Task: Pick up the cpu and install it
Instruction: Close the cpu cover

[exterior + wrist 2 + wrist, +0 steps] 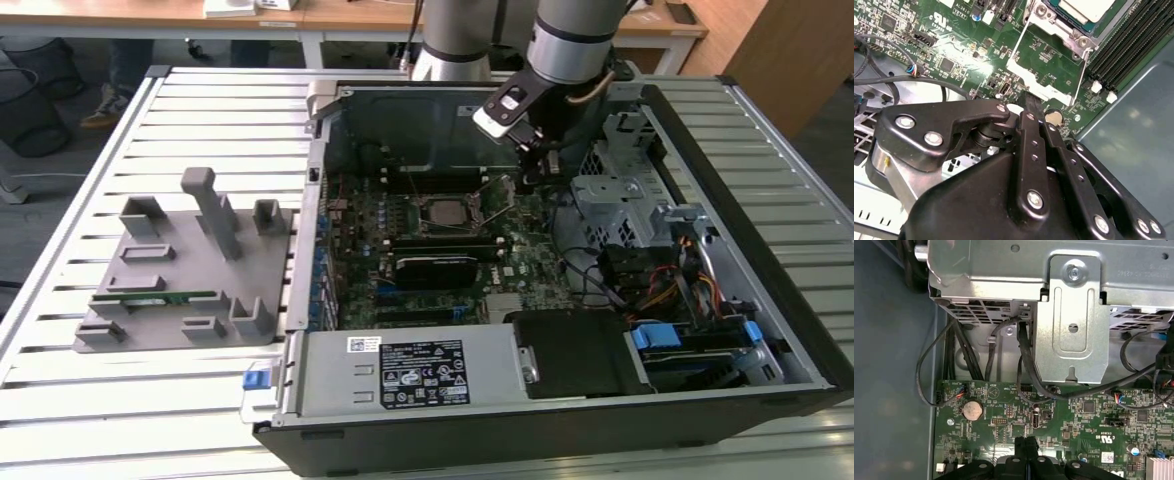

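The cpu (446,211) lies in the black socket in the middle of the green motherboard (521,262), inside the open computer case. Its silvery top (1088,7) shows in the second wrist view, with the socket's metal frame around it. A silver hinged plate (1040,79) and a thin wire lever (1083,67) stand off the socket on the side towards my gripper. My gripper (533,183) hangs low over the board just to the exterior view's right of the socket. Its black fingers (1026,444) are pressed together, with nothing between them, the fingertips (1033,102) close above the board.
A metal drive cage (1069,315) and black cables (1024,365) stand close beside the gripper. Case walls (318,200) ring the board, with a power supply (400,370) at the front. A grey fixture (187,270) holding a green memory stick (154,297) lies on the slatted table at the exterior view's left.
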Robot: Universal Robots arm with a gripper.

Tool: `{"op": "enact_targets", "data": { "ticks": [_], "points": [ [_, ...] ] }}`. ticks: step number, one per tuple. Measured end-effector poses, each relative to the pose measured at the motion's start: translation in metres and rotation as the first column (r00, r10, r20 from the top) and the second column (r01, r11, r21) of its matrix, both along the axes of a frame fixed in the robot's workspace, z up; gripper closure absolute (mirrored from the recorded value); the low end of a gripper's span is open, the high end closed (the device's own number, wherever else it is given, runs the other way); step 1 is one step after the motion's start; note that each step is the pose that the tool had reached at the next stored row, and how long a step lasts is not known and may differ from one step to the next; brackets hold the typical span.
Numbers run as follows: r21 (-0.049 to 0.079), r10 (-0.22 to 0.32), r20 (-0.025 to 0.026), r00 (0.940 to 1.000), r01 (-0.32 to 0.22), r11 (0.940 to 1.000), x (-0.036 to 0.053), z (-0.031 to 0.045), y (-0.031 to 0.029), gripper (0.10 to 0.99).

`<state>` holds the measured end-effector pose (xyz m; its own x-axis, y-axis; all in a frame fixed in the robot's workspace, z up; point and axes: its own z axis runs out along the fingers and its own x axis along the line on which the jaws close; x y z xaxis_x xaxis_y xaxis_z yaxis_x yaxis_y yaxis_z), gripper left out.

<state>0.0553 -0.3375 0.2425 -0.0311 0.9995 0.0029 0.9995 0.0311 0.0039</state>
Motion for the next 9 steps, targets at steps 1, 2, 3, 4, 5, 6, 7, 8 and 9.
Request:
{"op": "enact_targets", "data": {
  "ticks": [1,2,3,4,5,6,7,8,9],
  "points": [
    [0.001,0.0,-0.0004,1.0,0.0,1.0,0.0,-0.0003,-0.0001,0.973],
    [0.003,0.0,-0.0013,1.0,0.0,1.0,0.0001,-0.0003,-0.0001,0.973],
    [0.005,0.0,-0.0023,1.0,0.0,1.0,0.0001,-0.0004,0.0,0.973],
    [0.006,0.0,-0.003,1.0,0.0,1.0,0.0,-0.0004,0.0,0.973],
    [0.007,0.0,-0.0038,1.0,0.0,1.0,-0.0004,-0.0004,0.0001,0.973],
    [0.008,0.0,-0.0041,1.0,0.0,1.0,-0.0013,-0.0005,0.0001,0.973],
    [0.009,0.0,-0.0044,1.0,0.0,1.0,-0.0025,-0.0004,0.0,0.973],
    [0.01,0.0,-0.0045,1.0,0.0,0.9999,-0.0043,-0.0002,0.0,0.973],
    [0.013,0.0,-0.0046,1.0,0.0,0.9999,-0.006,0.0002,-0.0001,0.973]
  ]
}}
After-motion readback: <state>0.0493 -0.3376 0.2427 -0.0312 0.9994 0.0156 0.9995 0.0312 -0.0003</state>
